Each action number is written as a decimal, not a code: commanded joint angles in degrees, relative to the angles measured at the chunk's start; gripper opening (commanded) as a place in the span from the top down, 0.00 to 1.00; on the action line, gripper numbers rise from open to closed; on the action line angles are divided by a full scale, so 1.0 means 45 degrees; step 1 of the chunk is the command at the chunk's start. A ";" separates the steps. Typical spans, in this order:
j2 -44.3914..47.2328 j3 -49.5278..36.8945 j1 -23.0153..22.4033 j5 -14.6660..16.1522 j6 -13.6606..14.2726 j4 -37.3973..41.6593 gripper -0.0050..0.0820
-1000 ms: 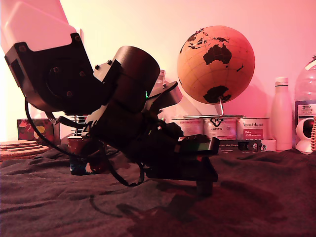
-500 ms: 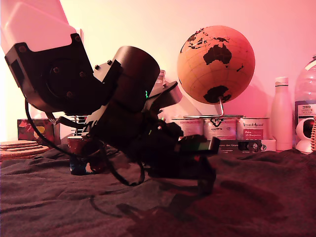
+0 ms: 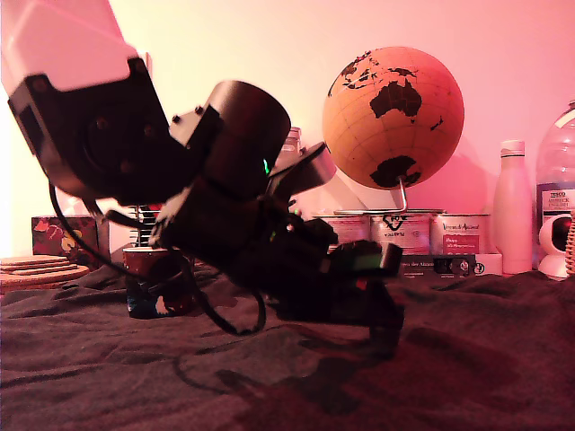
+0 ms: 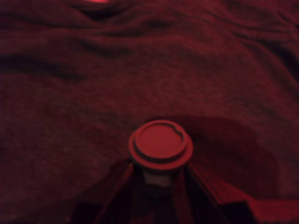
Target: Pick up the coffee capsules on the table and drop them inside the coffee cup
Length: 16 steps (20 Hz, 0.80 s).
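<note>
In the wrist view a coffee capsule (image 4: 160,145) sits between my fingers (image 4: 119,189), its round flat end facing the camera; the red light hides its colour. My gripper (image 4: 160,171) is shut on it just above the wrinkled cloth of the table (image 4: 210,70). The exterior view has the gripper (image 3: 388,334) low over the table (image 3: 485,359) at centre right, and the capsule shows there as a dark shape under the fingertips. The coffee cup (image 3: 154,285), dark with red and white splashes, stands at the exterior view's left, partly behind the arm.
Along the back stand a globe (image 3: 393,117), a row of tins (image 3: 400,235), a white bottle (image 3: 512,206) and a clear bottle (image 3: 557,171). Cork coasters (image 3: 31,269) lie at the far left. A cable loops under the arm near the cup.
The arm has tilted, and the gripper end has shifted slightly to the exterior view's right.
</note>
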 commanded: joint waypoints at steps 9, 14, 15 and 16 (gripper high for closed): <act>-0.2895 0.0015 0.0039 0.0010 0.1812 -0.2336 0.64; -0.3701 -0.0107 0.0321 0.0015 0.2501 -0.3269 0.64; -0.3852 -0.0155 0.0418 0.0019 0.2560 -0.3405 0.64; -0.3959 -0.0194 0.0525 0.0019 0.2608 -0.3604 0.64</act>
